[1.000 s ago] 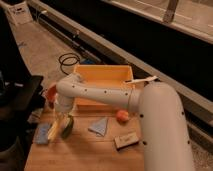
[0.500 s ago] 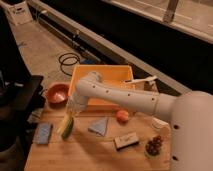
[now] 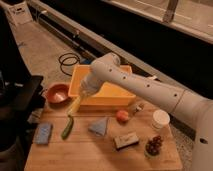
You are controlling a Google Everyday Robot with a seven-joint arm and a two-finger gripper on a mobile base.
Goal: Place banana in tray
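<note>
My gripper hangs at the left front corner of the tray, a large deep yellow-orange bin at the back of the wooden table. The gripper is shut on the banana, a small pale yellow fruit that hangs down from it, tilted, above the table and just outside the tray's front left wall. The banana's lower tip is well above the dark green vegetable, which lies on the table. My white arm reaches in from the right, across the tray.
A red-orange bowl sits left of the tray. On the table are a blue sponge, a grey-blue cloth, an orange fruit, a white cup, a dark bar and grapes.
The gripper has risen from the table and moved right toward the tray's front left corner, lifting the banana. The green vegetable stays on the table.
</note>
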